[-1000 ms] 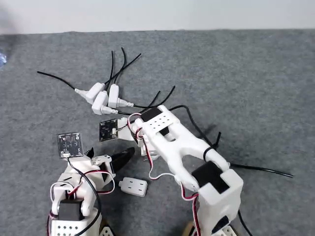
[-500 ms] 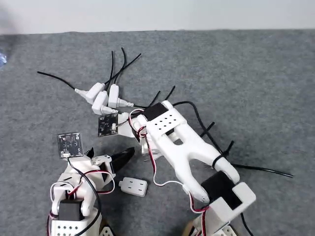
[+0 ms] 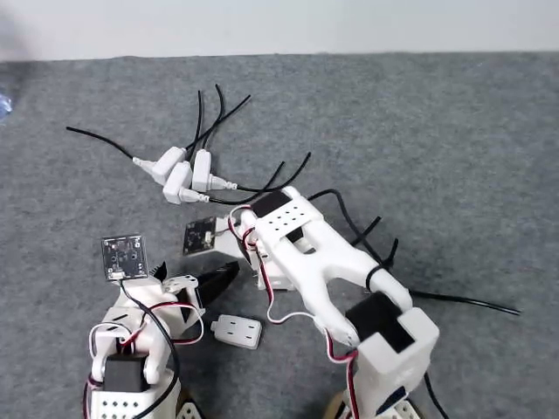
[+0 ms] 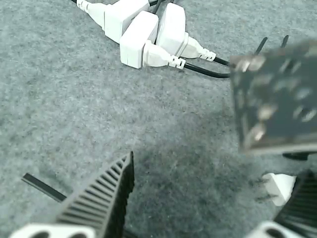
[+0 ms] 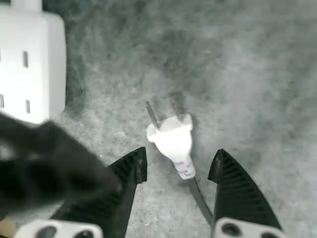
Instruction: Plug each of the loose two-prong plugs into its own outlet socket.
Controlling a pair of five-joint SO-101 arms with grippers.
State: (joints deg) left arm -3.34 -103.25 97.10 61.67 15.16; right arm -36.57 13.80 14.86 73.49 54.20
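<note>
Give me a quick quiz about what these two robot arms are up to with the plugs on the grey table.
1. True or false: the right gripper is shut on the loose white two-prong plug.
2. How many white corded blocks lie bunched together beyond the arms? A two, B three, C five.
3. Fill in: the left gripper is ____.
Key: 1 false, it is open; 2 B; 3 open.
</note>
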